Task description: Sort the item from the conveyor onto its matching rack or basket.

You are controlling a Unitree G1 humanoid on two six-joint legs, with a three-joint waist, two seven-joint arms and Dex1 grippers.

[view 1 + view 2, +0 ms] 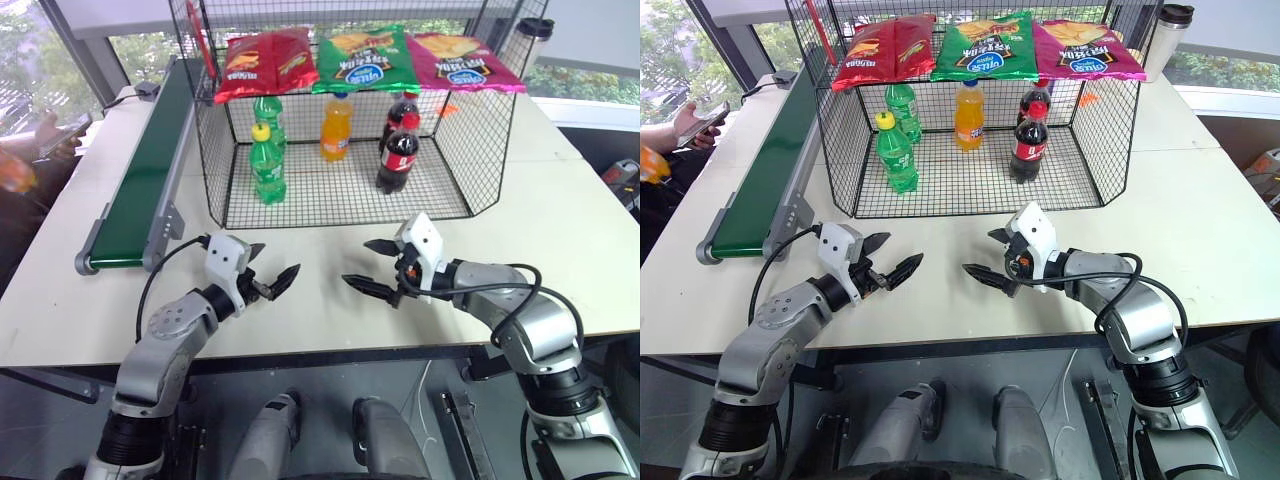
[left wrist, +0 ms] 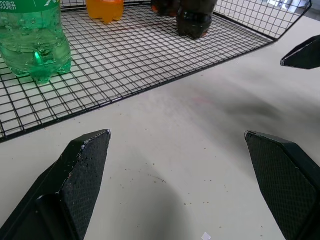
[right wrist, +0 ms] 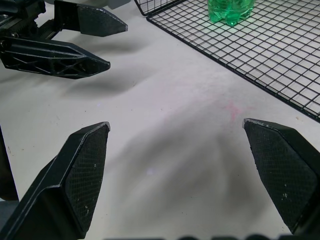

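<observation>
Standing upright inside the black wire basket (image 1: 445,170), between green and cola bottles, the orange soda bottle (image 1: 336,128) is already off the conveyor (image 1: 140,180). Left gripper (image 1: 268,280) and right gripper (image 1: 372,268) hover before the basket, both wide and empty, roughly equally near.
</observation>
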